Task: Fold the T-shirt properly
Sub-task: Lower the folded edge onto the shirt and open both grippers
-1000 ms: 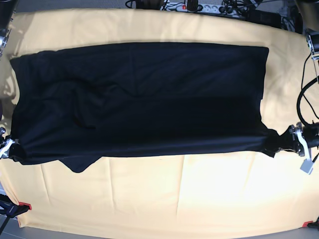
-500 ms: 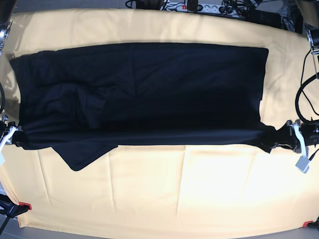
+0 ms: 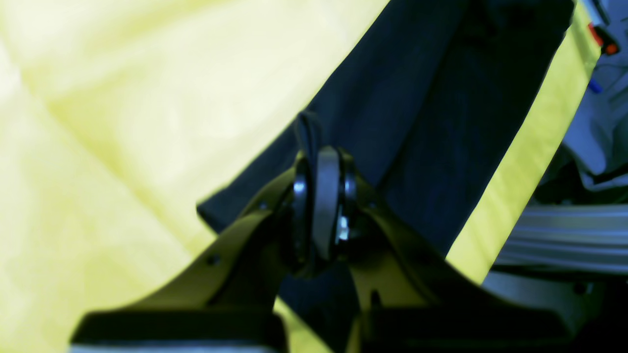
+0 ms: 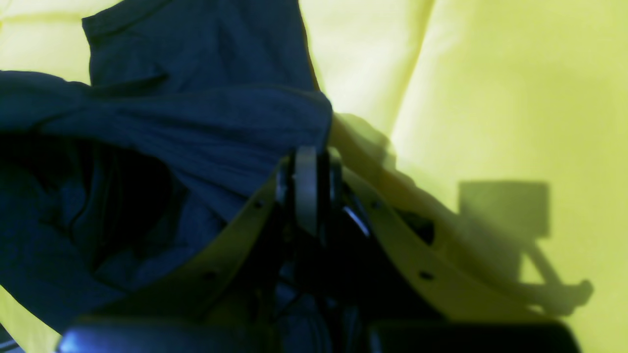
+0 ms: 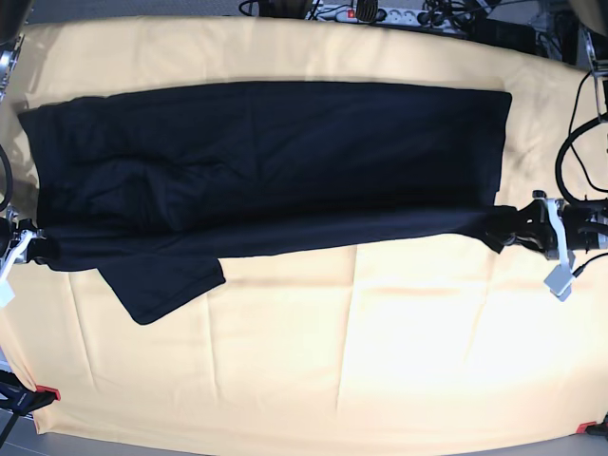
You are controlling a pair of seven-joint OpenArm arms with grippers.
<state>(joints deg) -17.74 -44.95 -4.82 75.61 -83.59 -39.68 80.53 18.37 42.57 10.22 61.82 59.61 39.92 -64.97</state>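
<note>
Both grippers, left gripper (image 5: 518, 231) and right gripper (image 5: 33, 249), are clamped on the T-shirt (image 5: 275, 161) at its near-edge corners, its long axis stretched between them.

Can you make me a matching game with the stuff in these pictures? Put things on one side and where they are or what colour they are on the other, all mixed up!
Things:
1. T-shirt
2. table cloth
3. left pincer
4. power strip

Clues:
A. pale yellow, spread under everything
B. shut on the shirt's edge, at the right side of the base view
C. black, stretched wide between both arms
D. white, behind the table's far edge

Pairs: 1-C, 2-A, 3-B, 4-D
</note>
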